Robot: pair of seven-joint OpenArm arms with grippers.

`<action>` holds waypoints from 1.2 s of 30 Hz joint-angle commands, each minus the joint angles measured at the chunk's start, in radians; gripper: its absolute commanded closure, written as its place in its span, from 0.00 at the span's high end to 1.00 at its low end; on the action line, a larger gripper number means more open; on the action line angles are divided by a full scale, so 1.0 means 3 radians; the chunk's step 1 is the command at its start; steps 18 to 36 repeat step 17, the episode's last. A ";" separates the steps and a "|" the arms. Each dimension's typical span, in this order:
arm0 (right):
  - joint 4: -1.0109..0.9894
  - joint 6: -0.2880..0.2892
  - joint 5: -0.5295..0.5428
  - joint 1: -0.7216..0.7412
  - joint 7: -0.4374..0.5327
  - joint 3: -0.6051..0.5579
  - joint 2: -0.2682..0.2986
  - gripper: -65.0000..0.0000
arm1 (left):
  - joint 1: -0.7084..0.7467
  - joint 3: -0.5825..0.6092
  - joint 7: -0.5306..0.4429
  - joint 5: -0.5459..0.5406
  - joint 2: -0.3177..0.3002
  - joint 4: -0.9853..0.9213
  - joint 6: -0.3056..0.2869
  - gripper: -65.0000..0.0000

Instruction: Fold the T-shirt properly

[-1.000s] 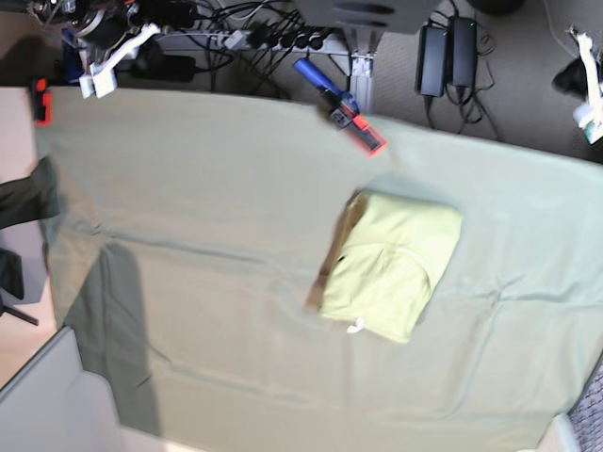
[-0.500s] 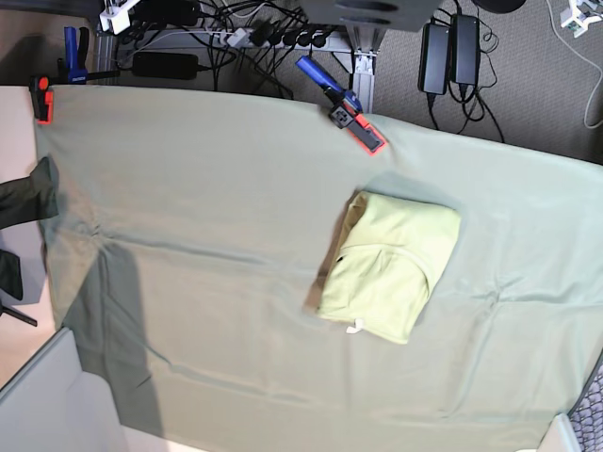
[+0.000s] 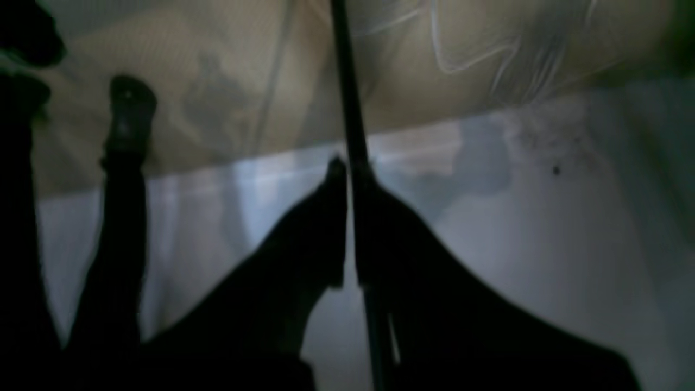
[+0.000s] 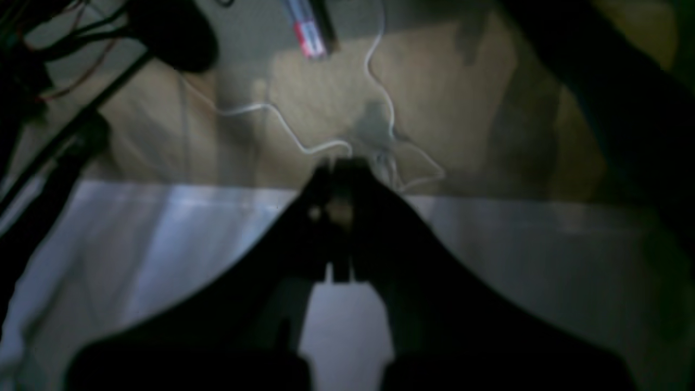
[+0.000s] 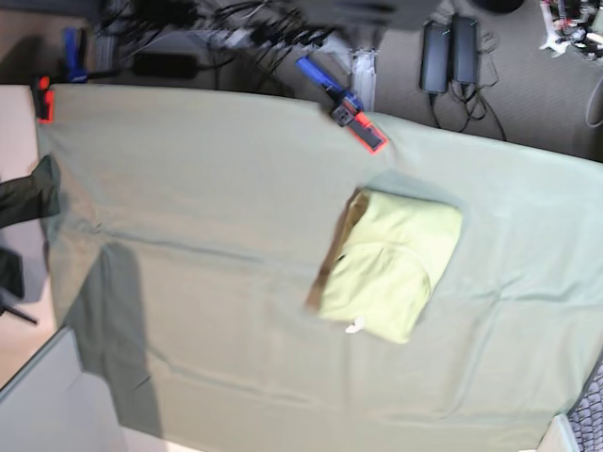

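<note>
Lying folded on the table cloth point(image 5: 188, 188) over the bench, the T-shirt point(image 5: 391, 266) sits below-right of the clamp point(image 5: 350, 116), no end effector near it. Left end effector point(image 3: 347, 168): closed, empty. Right end effector point(image 4: 336, 165): closed, empty, T-shirt unseen.

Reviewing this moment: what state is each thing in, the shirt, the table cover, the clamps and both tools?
Pale yellow-green cotton T-shirt: folded into a compact bundle, lying free.
Dull grey-green table cloth: spread out, lightly creased.
Blue and red clamp: gripping the cloth's far edge.
Left tool: shut, empty.
Right tool: shut, empty.
</note>
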 commanded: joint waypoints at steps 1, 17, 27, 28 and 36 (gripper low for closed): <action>-0.0052 -0.0177 -0.0102 0.0078 -0.0034 -0.0084 0.0043 0.00 | -0.0113 0.0060 0.0022 -0.0014 0.0031 -0.0093 -0.0053 0.04; -0.1076 -0.0359 -0.0699 0.1532 0.0155 -0.0678 -0.0352 0.00 | -0.1113 0.1021 -0.0373 0.0020 0.0999 -0.1265 0.0298 0.04; -0.1076 -0.0359 -0.0699 0.1532 0.0155 -0.0678 -0.0352 0.00 | -0.1113 0.1021 -0.0373 0.0020 0.0999 -0.1265 0.0298 0.04; -0.1076 -0.0359 -0.0699 0.1532 0.0155 -0.0678 -0.0352 0.00 | -0.1113 0.1021 -0.0373 0.0020 0.0999 -0.1265 0.0298 0.04; -0.1076 -0.0359 -0.0699 0.1532 0.0155 -0.0678 -0.0352 0.00 | -0.1113 0.1021 -0.0373 0.0020 0.0999 -0.1265 0.0298 0.04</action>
